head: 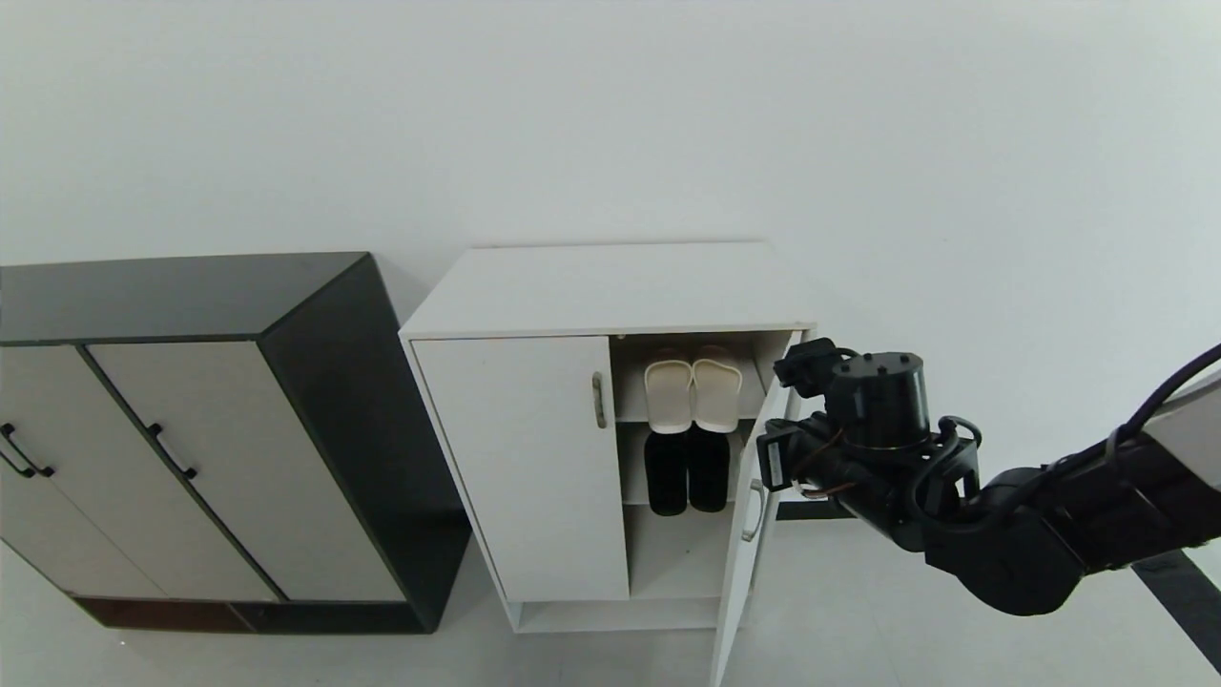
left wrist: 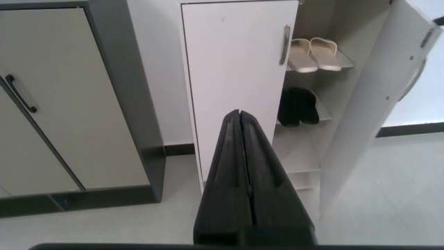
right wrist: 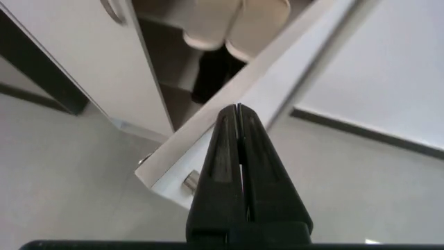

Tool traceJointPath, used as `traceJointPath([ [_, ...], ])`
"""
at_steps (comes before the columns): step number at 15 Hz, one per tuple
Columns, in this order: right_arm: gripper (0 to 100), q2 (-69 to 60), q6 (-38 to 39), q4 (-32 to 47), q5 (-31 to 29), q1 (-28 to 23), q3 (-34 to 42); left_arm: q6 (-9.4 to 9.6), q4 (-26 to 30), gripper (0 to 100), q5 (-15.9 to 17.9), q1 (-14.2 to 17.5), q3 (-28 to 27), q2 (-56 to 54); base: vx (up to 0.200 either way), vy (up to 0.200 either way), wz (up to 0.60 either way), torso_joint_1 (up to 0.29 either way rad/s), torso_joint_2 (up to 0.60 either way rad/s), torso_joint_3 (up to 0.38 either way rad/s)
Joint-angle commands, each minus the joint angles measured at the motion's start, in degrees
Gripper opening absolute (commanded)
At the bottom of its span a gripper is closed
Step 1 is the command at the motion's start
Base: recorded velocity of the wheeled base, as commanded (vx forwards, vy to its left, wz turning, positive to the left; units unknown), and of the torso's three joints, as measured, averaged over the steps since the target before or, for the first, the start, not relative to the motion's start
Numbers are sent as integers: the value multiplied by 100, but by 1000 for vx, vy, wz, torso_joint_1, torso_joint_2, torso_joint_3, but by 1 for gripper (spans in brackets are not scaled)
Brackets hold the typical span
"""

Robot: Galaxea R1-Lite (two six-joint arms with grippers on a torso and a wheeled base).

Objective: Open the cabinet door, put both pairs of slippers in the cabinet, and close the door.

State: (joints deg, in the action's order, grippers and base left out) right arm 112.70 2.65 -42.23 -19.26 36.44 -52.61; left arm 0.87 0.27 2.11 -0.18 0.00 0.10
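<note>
The white cabinet point(head: 610, 286) has its left door point(head: 520, 458) closed and its right door point(head: 754, 515) swung partly open. A cream pair of slippers point(head: 693, 391) lies on the upper shelf, and a black pair point(head: 685, 472) on the shelf below. My right gripper point(head: 799, 367) is shut and empty, at the outer face of the open door near its top edge. From the right wrist, the gripper point(right wrist: 239, 109) sits just over the door's edge point(right wrist: 277, 83). My left gripper point(left wrist: 240, 114) is shut and empty, held back in front of the closed door point(left wrist: 236, 69).
A dark cabinet point(head: 191, 429) with beige doors and black handles stands close to the left of the white one. A black stripe point(head: 1173, 592) runs across the grey floor at the right. A plain white wall is behind.
</note>
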Motion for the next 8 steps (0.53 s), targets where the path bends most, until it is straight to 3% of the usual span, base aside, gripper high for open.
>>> traceJointPath([
  [1, 0, 367, 17, -339, 98, 12, -12, 1, 0, 0, 0, 1, 0, -1, 0, 0, 0, 0, 0, 0],
  [4, 0, 393, 96, -1024, 520, 12, 58, 1, 0, 0, 0, 1, 0, -1, 0, 0, 0, 0, 0, 0],
  [6, 0, 261, 113, -1481, 1161, -111, 507, 10, 0, 0, 0, 1, 0, -1, 0, 0, 0, 0, 0, 0],
  [8, 0, 85, 78, -1736, 2295, -374, 1043, 10, 0, 0, 0, 1, 0, -1, 0, 0, 0, 0, 0, 0],
])
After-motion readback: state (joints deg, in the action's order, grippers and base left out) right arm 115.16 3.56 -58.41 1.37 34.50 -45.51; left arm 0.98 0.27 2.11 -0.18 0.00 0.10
